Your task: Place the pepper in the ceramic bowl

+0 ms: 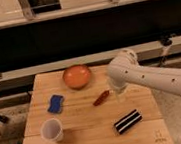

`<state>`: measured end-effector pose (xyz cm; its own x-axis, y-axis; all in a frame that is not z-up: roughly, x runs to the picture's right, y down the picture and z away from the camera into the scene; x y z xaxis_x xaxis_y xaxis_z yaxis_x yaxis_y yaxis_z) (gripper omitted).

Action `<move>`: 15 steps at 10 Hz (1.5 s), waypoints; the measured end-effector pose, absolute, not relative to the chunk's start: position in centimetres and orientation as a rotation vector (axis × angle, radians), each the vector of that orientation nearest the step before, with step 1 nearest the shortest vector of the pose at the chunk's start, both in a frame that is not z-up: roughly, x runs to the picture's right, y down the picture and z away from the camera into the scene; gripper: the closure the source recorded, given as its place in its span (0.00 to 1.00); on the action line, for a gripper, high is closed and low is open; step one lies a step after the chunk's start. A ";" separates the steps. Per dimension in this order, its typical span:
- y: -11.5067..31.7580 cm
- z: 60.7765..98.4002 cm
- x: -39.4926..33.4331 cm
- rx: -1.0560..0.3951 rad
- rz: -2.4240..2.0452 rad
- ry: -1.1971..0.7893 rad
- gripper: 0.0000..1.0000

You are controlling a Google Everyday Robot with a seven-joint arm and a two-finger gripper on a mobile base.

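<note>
The pepper (pixel 101 97), small, slim and dark red, lies on the wooden table (pixel 93 139) near its middle. Behind it and to the left sits the ceramic bowl (pixel 65 80), round, orange and empty. My white arm reaches in from the right. Its gripper (pixel 118 94) hangs down just right of the pepper, above the tabletop, open and holding nothing. The arm's bulk hides most of the gripper.
A blue sponge (pixel 55 103) lies left of the pepper. At the front left stands a translucent white cup (pixel 51 130), and a black-and-white striped block (pixel 128 121) lies at the front right. A dark ledge and railing run behind the table.
</note>
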<state>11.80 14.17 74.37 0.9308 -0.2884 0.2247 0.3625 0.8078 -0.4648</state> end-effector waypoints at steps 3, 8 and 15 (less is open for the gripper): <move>14.7 75.4 10.9 -0.519 -0.383 -0.185 0.20; 15.0 76.2 10.1 -0.518 -0.417 -0.221 0.20; 15.7 78.0 9.3 -0.507 -0.466 -0.286 0.20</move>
<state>9.29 15.66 77.99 0.8574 -0.3550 0.3726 0.4932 0.7736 -0.3978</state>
